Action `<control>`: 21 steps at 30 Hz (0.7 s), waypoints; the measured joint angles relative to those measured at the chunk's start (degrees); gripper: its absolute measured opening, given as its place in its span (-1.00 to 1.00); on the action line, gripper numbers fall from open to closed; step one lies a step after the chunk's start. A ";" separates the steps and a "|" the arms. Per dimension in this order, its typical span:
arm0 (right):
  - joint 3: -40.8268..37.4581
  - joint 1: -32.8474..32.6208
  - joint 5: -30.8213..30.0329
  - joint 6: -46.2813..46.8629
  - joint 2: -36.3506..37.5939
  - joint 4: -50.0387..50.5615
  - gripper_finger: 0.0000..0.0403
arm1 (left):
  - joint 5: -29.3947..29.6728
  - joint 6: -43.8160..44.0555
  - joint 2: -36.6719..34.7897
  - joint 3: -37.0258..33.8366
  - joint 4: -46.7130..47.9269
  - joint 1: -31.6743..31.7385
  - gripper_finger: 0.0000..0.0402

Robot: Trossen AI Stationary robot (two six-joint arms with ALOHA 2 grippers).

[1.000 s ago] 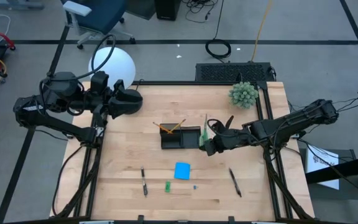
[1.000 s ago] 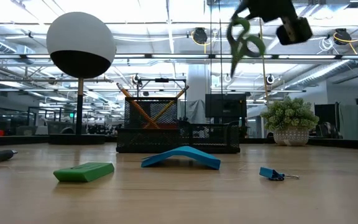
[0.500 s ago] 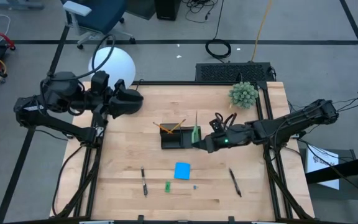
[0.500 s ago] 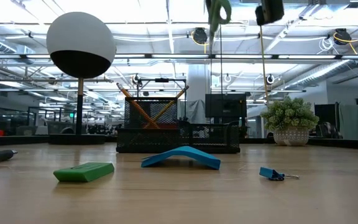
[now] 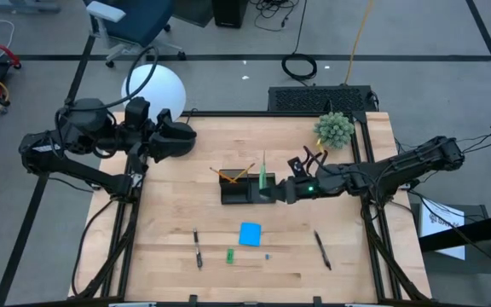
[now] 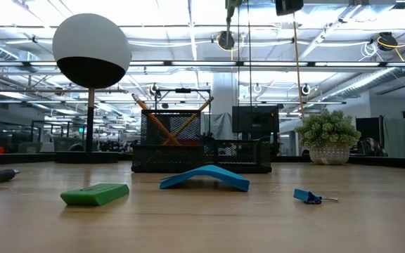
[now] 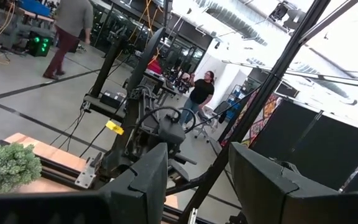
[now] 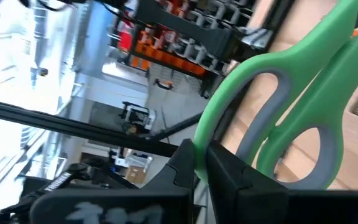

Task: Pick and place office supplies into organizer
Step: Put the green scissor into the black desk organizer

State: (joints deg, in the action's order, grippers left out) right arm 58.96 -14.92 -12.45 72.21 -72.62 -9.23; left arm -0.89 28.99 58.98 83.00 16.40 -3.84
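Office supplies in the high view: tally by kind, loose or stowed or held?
Pencils: 2, in the organizer (first at)
Pens: 2, loose on the table (first at, second at)
Scissors: 1, held by the right gripper
Blue note pad: 1
Green piece: 1
Small blue clip: 1
Total: 8

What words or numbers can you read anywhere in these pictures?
None can be read.
White sheet on the floor right of the table: dark print, too small to read.
Colourful panel in the room behind, left wrist view: too blurred to read.
Scissors, organizer, blue note pad: no lettering visible.
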 joint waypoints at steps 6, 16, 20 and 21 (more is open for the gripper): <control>0.00 0.02 0.14 -1.14 0.00 -6.51 -0.95 | 0.00 5.08 0.00 0.00 0.00 0.00 -0.17; 0.00 0.00 0.24 -2.76 -0.02 -14.57 -0.95 | 0.64 6.88 -0.01 0.00 -1.55 0.00 -0.17; 0.00 0.00 0.26 -3.55 -0.02 -18.98 -0.95 | 0.98 7.17 0.22 0.00 -1.61 0.00 -0.17; 0.00 0.00 0.26 -3.94 -0.02 -20.03 -0.95 | 0.98 7.15 0.49 0.02 -1.78 0.00 -0.17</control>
State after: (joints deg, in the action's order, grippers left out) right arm 58.96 -14.92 -12.19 68.27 -72.64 -29.26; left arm 0.10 36.14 59.47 83.02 14.62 -3.84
